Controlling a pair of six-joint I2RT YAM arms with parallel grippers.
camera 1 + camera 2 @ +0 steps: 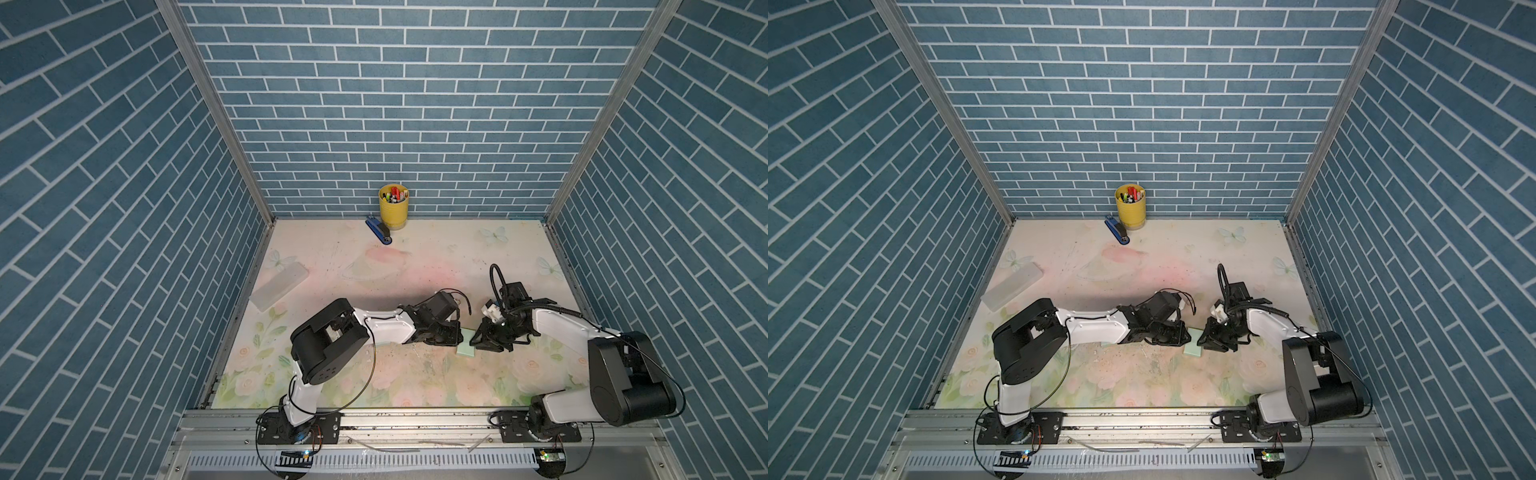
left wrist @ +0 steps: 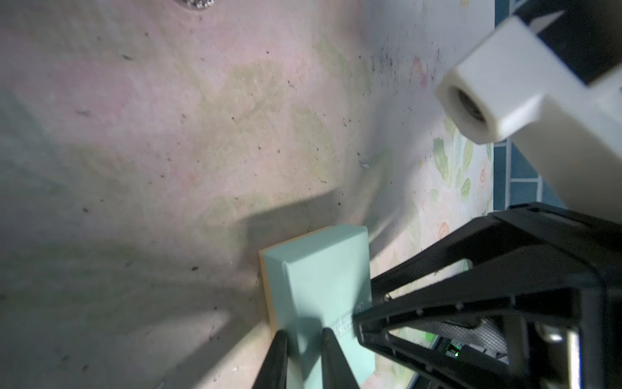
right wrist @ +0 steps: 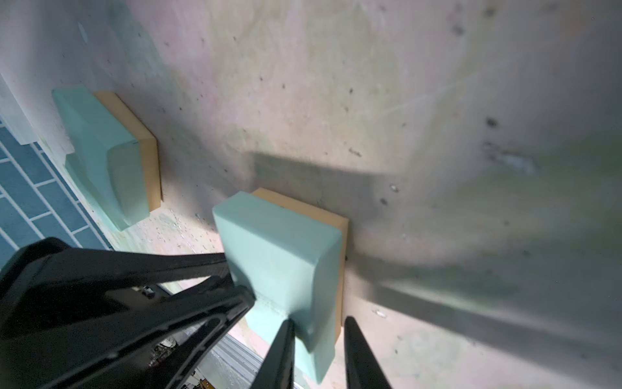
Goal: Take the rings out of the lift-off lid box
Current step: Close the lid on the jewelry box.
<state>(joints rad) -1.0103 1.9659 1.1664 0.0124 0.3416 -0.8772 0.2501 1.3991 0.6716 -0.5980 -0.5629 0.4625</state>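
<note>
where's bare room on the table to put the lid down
Free: the right side of the table, behind the right pincer; the centre between stapler and arms; the front edge. Crowded: mid-table, where the left pincer meets it on the box; clear case at left; cup at the back.

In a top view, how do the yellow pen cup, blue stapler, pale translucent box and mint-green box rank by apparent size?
1. pale translucent box
2. yellow pen cup
3. blue stapler
Unranked: mint-green box, mostly covered, so its size is unsure.
</note>
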